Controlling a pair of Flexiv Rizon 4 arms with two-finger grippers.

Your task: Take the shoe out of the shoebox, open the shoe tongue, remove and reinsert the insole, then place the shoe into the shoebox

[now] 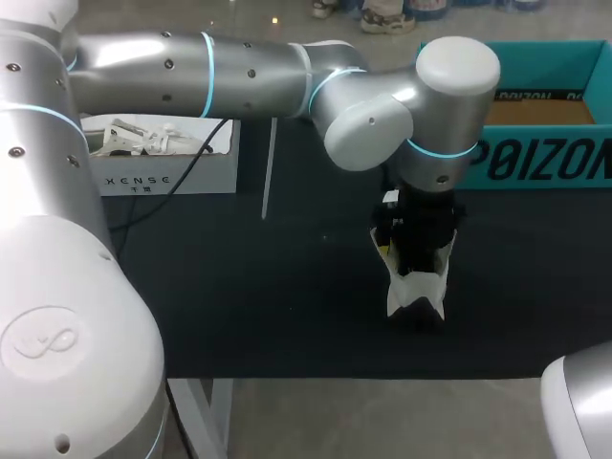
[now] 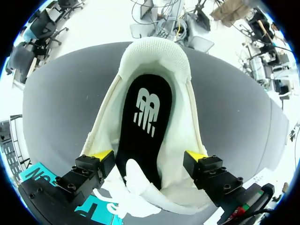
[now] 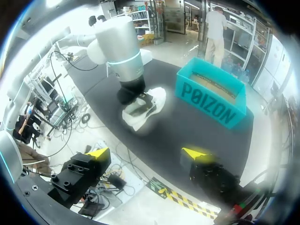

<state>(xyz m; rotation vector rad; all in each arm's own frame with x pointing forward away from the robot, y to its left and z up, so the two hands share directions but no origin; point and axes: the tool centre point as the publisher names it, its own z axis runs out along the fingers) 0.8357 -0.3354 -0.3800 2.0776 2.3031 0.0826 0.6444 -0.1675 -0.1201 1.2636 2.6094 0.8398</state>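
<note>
A white shoe [image 1: 417,289] lies on the black table, right of the middle. In the left wrist view its heel collar [image 2: 154,51] points away and a black insole [image 2: 145,117] lies flat inside. The white tongue [image 2: 137,182] bunches close under the wrist. My left gripper [image 2: 149,155] stands open right over the shoe, one yellow tip at each side of it and nothing pinched. In the head view that gripper [image 1: 417,244] covers the shoe's front part. The teal shoebox [image 1: 535,158] stands open at the back right. My right gripper [image 3: 147,152] hangs open and empty, high over the table's near edge, far from the shoe [image 3: 143,110].
A white box [image 1: 163,167] holding white parts sits at the back left, with a black cable [image 1: 182,172] trailing over its front. The table's front edge [image 1: 335,378] runs just below the shoe. My left arm [image 1: 249,67] spans the back of the table.
</note>
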